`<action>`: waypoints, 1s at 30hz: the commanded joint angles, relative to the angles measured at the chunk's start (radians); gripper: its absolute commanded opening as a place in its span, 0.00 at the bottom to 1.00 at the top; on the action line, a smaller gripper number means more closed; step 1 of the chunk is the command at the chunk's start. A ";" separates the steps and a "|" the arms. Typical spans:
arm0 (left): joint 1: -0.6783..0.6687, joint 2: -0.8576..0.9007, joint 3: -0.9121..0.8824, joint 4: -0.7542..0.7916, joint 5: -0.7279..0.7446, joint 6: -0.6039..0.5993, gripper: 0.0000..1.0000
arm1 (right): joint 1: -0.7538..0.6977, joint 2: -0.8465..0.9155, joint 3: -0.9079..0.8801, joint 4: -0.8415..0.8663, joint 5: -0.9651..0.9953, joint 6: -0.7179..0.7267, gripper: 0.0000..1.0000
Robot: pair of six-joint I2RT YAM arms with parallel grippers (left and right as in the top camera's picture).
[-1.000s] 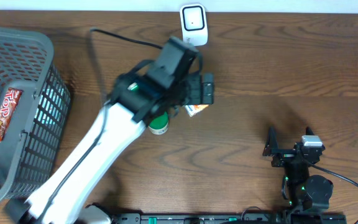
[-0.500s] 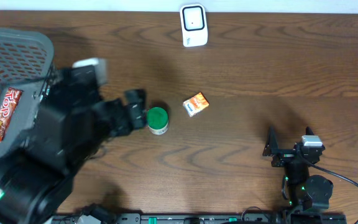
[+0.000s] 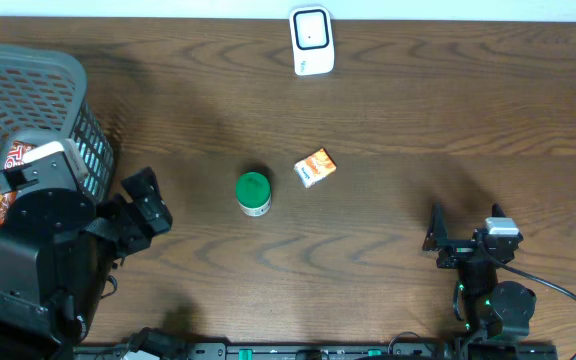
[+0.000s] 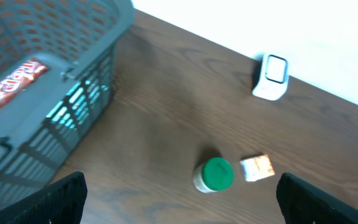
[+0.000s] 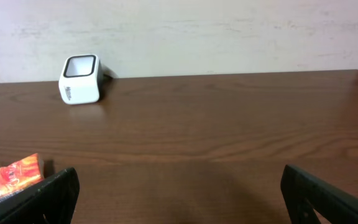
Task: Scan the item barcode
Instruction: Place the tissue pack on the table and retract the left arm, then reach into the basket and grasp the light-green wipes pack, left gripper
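While both arms sit at the near edge of the desk [image 3: 418, 110], neither one holds anything: the left claw [image 3: 151, 203] stands wide open beside the grey basket [image 3: 28, 90] at the left, and the right claw [image 3: 466, 232] is just as widely spread at the near right, well apart from the goods. A green-lidded jar [image 3: 254, 192] stands upright around the middle of the desk, with a small orange packet [image 3: 316, 167] lying just beside it to the right and a little farther back, the two apart. The white scanner [image 3: 310, 40] stands at the far edge, beyond both. Inside the basket lies what looks like a red-wrapped candy bar [image 4: 11, 90], its lettering large and white.
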 commanded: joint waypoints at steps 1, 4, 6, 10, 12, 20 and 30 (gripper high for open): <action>0.019 0.008 0.015 -0.012 -0.070 -0.027 0.98 | -0.009 -0.002 0.004 -0.010 0.002 0.003 0.99; 0.038 0.007 0.015 -0.051 -0.196 -0.108 0.98 | -0.009 -0.002 0.004 -0.010 0.002 0.003 0.99; 0.059 0.007 0.015 -0.078 -0.275 -0.178 0.98 | -0.009 -0.002 0.004 -0.010 0.002 0.003 0.99; 0.093 0.010 0.015 -0.068 -0.278 -0.211 0.98 | -0.009 -0.002 0.004 -0.010 0.002 0.003 0.99; 0.093 0.019 0.015 -0.059 -0.250 -0.211 0.98 | -0.009 -0.002 0.004 -0.010 0.002 0.003 0.99; 0.125 0.053 0.016 0.012 -0.421 -0.243 0.98 | -0.009 -0.002 0.004 -0.010 0.002 0.003 0.99; 0.436 0.130 0.018 0.214 -0.422 -0.081 0.98 | -0.009 -0.002 0.004 -0.010 0.002 0.003 0.99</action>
